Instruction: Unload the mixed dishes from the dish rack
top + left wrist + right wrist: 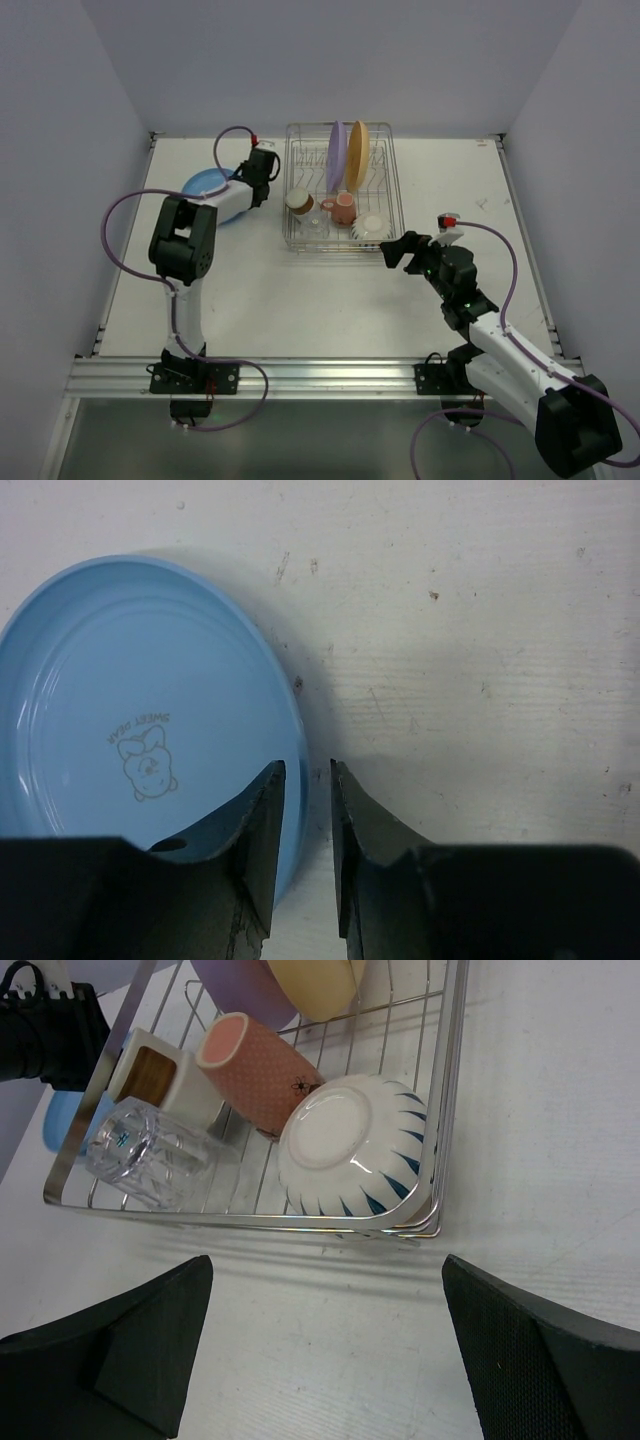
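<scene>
The silver wire dish rack [392,190] stands mid-table. In it the purple plate [337,155] and the yellow-orange plate [357,152] stand upright. The brown cup [299,201], pink mug [343,208], white bowl [372,225] and clear glass [312,226] lie at its near end. The blue plate [203,185] lies flat on the table left of the rack. My left gripper [308,765] hovers over the blue plate's [130,720] right rim, its jaws a narrow gap apart with nothing clamped. My right gripper [326,1260] is wide open and empty just before the rack's [445,1110] near right corner, facing the white bowl [350,1155].
White walls close in the table on the left, back and right. A metal rail [320,375] with both arm bases runs along the near edge. In the right wrist view the pink mug [255,1070], brown cup [150,1075] and clear glass [145,1150] lie side by side.
</scene>
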Tool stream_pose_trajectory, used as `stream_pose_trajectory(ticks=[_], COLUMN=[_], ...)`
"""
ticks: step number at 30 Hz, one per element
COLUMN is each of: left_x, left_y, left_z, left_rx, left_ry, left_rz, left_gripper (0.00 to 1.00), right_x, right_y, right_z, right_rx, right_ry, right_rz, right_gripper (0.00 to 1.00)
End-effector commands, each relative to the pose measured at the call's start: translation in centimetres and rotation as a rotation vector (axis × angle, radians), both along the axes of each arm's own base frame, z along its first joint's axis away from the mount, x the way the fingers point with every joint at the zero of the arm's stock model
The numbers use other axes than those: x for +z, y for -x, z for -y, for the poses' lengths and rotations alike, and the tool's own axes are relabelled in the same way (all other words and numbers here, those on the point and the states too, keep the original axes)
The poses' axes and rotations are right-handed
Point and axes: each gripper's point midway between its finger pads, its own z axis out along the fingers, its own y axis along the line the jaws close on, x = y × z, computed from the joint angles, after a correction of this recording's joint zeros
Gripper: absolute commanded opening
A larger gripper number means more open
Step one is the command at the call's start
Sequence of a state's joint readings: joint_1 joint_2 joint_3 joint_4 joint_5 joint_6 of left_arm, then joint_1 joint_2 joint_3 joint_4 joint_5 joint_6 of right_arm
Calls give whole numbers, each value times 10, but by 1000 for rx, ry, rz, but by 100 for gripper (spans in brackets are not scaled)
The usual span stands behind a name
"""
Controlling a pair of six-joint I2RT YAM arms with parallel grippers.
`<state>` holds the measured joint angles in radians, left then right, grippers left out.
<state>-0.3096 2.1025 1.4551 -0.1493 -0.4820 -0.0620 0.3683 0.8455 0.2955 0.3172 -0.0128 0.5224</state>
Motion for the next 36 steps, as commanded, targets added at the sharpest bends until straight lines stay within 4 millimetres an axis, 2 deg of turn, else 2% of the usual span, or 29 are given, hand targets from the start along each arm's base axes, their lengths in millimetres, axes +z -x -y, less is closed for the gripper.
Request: stream_pose_trajectory(ticks=[1, 4, 5, 6, 7, 8, 9, 11, 12, 14, 15, 17, 18, 20, 21, 23, 24, 26, 27, 32, 33, 36], left_x=[15, 30, 22, 49, 56, 47, 77, 81, 99, 109, 126, 134, 152, 162, 177, 194, 203, 214, 226, 235, 243, 246], left_y=[-7, -7, 1, -6, -4, 7, 3, 14, 16, 21, 22, 29, 33, 39, 43, 50, 56, 65, 71, 80, 86, 89], left_z=[2, 1, 2, 5, 4, 2, 7, 6, 7, 12, 16, 23, 30, 36, 43, 56, 71, 84, 94, 110, 118, 127], left_rx=[10, 38, 29, -17, -25, -25, -73, -85, -100, -118, -147, -173, -215, -244, -297, -379, -470, -554, -623, -638, -701, -729], left_ry=[55, 190, 250, 350, 388, 417, 461, 471, 483, 515, 542, 583, 615, 649, 679, 719, 758, 805, 834, 1010, 1036, 1086], left_rz=[25, 56, 44, 122, 143, 127, 214, 228, 266, 295, 332, 349, 383, 400, 428, 447, 449, 460, 488, 467, 475, 459], left_gripper=[29, 34, 38, 44, 48, 52, 60, 66, 70, 75, 82, 93, 100, 100, 100, 100, 100, 100, 100, 100, 100, 100], right_x=[22, 22, 21, 21, 21, 21, 21, 21, 21, 21, 22, 21, 21, 22, 22, 23, 24, 25, 23, 24, 24, 24], right_y=[-9, -9, -9, -9, -9, -9, -9, -9, -9, -10, -10, -10, -9, -10, -9, -9, -9, -10, -11, -15, -17, -22], right_z=[0, 0, 0, 0, 0, 0, 0, 1, 0, 1, 0, 0, 0, 1, 0, 0, 0, 1, 0, -2, -3, -2], right_rx=[-23, -22, -21, -22, -22, -21, -23, -24, -23, -23, -20, -20, -18, -23, -22, -21, -20, -21, -20, -20, -22, -53], right_ry=[-14, -14, -12, -14, -14, -12, -12, -11, -12, -13, -13, -12, -12, -12, -11, -11, -11, -9, -7, -10, -13, -30], right_rz=[52, 50, 49, 49, 49, 49, 49, 50, 51, 51, 49, 48, 46, 49, 51, 55, 58, 61, 56, 43, 43, 8], right_gripper=[99, 99, 99, 99, 99, 99, 99, 99, 99, 99, 99, 99, 99, 99, 99, 99, 99, 99, 99, 99, 99, 99])
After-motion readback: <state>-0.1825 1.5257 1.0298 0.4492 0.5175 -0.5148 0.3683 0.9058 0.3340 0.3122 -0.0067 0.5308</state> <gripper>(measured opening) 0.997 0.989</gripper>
